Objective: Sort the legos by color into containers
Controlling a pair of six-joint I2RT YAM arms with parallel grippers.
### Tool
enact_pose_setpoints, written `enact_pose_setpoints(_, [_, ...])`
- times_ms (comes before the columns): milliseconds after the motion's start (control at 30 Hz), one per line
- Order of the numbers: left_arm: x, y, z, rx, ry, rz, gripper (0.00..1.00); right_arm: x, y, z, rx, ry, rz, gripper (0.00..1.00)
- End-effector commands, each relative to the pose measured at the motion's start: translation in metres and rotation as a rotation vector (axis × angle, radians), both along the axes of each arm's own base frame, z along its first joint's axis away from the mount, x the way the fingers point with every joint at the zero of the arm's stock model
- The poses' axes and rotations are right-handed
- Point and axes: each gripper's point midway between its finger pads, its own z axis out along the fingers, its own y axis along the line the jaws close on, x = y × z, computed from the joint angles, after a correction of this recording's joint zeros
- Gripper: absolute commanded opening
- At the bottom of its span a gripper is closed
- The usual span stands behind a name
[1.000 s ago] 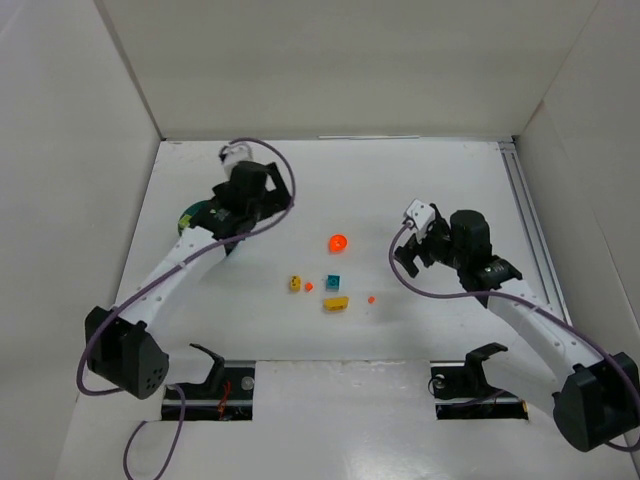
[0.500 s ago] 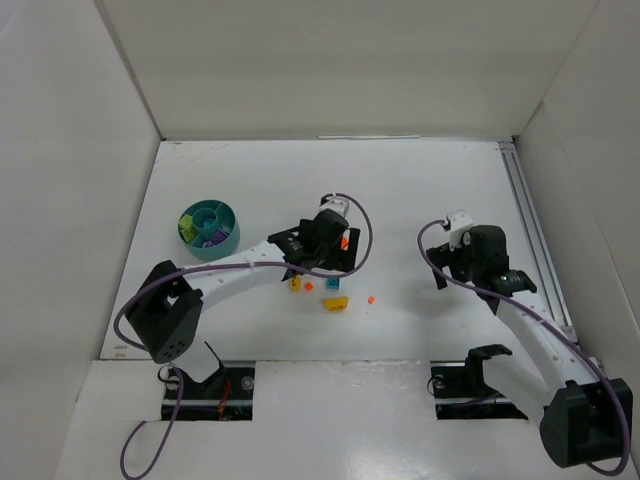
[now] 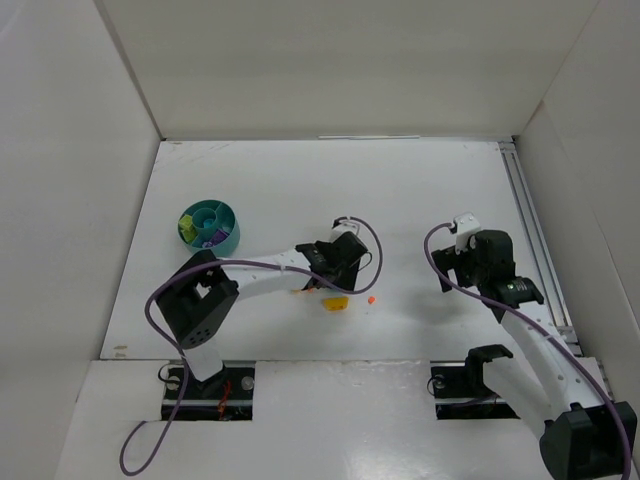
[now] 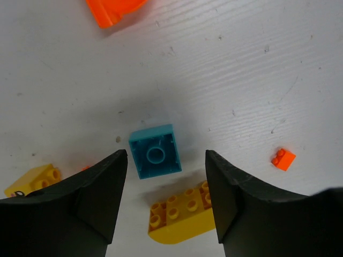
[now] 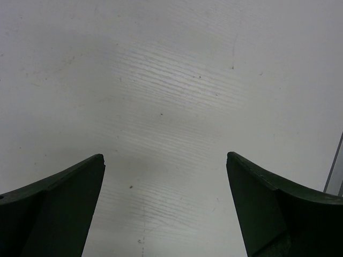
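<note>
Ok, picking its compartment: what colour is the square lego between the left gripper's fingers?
Teal lego, clearest in the left wrist view.

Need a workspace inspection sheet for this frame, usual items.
Surface: white table, faint scuffs.
Job's things: round teal plastic divided dish holds purple and lime pieces; teal square block, yellow rounded brick and orange bits lie loose.
Clutter: nothing seen.
Pincers: left pincer open, straddling the teal block, not touching; right pincer open, empty.
Cables: purple cables looped along both arms.
Surroundings: white enclosure walls.
</note>
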Motion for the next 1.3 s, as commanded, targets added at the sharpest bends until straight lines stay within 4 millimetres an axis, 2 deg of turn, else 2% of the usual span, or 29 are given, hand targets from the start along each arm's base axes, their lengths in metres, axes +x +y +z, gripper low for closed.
enact_pose_setpoints(0, [-0.003, -0.004, 0.002, 0.011, -0.011, 0.025, 0.56, 0.002, -0.003, 0.008, 0.011, -0.023, -0.026, 1.0])
enact_pose_setpoints(233, [-0.002, -0.001, -0.002, 0.024, -0.012, 0.051, 0.35, 0.002, -0.003, 0.008, 0.011, -0.023, -0.026, 1.0])
enact_pose_setpoints(300, [-0.002, -0.001, -0.002, 0.024, -0.012, 0.052, 0.33, 0.002, -0.003, 0.01, 0.012, -0.032, -0.026, 1.0])
enact_pose_setpoints(333, [-0.002, -0.001, 0.002, 0.015, -0.018, 0.052, 0.27, 0.002, -0.001, 0.01, 0.018, -0.031, -0.019, 1.0])
enact_pose_setpoints(433, [0.0, -0.001, 0.007, 0.011, -0.031, 0.057, 0.27, 0.002, -0.001, 0.01, 0.018, -0.031, -0.019, 1.0])
enact_pose_setpoints(500, [0.007, -0.005, 0.023, -0.017, -0.07, 0.069, 0.26, 0.002, -0.001, 0.01, 0.018, -0.031, -0.019, 1.0])
enact_pose_setpoints(533, [0.011, 0.001, 0.027, 0.003, -0.096, 0.088, 0.26, 0.002, -0.001, 0.01, 0.011, -0.032, -0.013, 1.0])
enact_pose_setpoints(567, [0.015, 0.004, 0.042, -0.005, -0.126, 0.113, 0.26, 0.002, -0.001, 0.01, 0.011, -0.032, -0.013, 1.0])
enact_pose_setpoints(600, [0.024, 0.016, 0.056, 0.01, -0.169, 0.154, 0.24, 0.002, -0.001, 0.007, 0.011, -0.032, -0.013, 1.0])
enact_pose_setpoints(633, [0.027, 0.019, 0.056, 0.011, -0.17, 0.166, 0.24, 0.002, -0.001, 0.007, 0.011, -0.032, -0.013, 1.0])
enact_pose_setpoints(800, [0.068, 0.088, 0.1, 0.016, -0.273, 0.373, 0.24, 0.004, 0.0, 0.011, 0.004, -0.051, 0.007, 1.0])
enact_pose_setpoints(833, [0.081, 0.111, 0.108, 0.008, -0.285, 0.445, 0.24, 0.006, 0.0, 0.015, 0.005, -0.06, 0.007, 1.0])
enact_pose_setpoints(933, [0.098, 0.155, 0.138, -0.035, -0.355, 0.571, 0.24, 0.006, 0.001, 0.013, 0.004, -0.051, 0.021, 1.0])
enact_pose_setpoints(967, [0.106, 0.184, 0.142, -0.032, -0.373, 0.644, 0.24, 0.006, 0.001, 0.011, 0.002, -0.042, 0.021, 1.0])
enact_pose_setpoints(1033, [0.112, 0.21, 0.157, -0.077, -0.409, 0.719, 0.26, 0.007, 0.003, 0.012, 0.001, -0.051, 0.035, 1.0])
enact_pose_setpoints(1067, [0.117, 0.239, 0.159, -0.065, -0.415, 0.786, 0.26, 0.008, 0.0, 0.009, -0.001, -0.038, 0.026, 1.0])
enact_pose_setpoints(1100, [0.121, 0.253, 0.161, -0.065, -0.425, 0.825, 0.26, 0.008, 0.0, 0.007, -0.002, -0.029, 0.026, 1.0])
enact_pose_setpoints(1167, [0.124, 0.271, 0.165, -0.074, -0.431, 0.853, 0.26, 0.01, 0.0, 0.011, -0.008, -0.04, 0.032, 1.0])
enact_pose_setpoints(1200, [0.127, 0.29, 0.17, -0.071, -0.444, 0.904, 0.26, 0.01, 0.0, 0.009, -0.009, -0.029, 0.032, 1.0])
enact_pose_setpoints(1267, [0.13, 0.303, 0.169, -0.049, -0.436, 0.931, 0.26, 0.01, 0.002, 0.009, -0.003, -0.029, 0.039, 1.0])
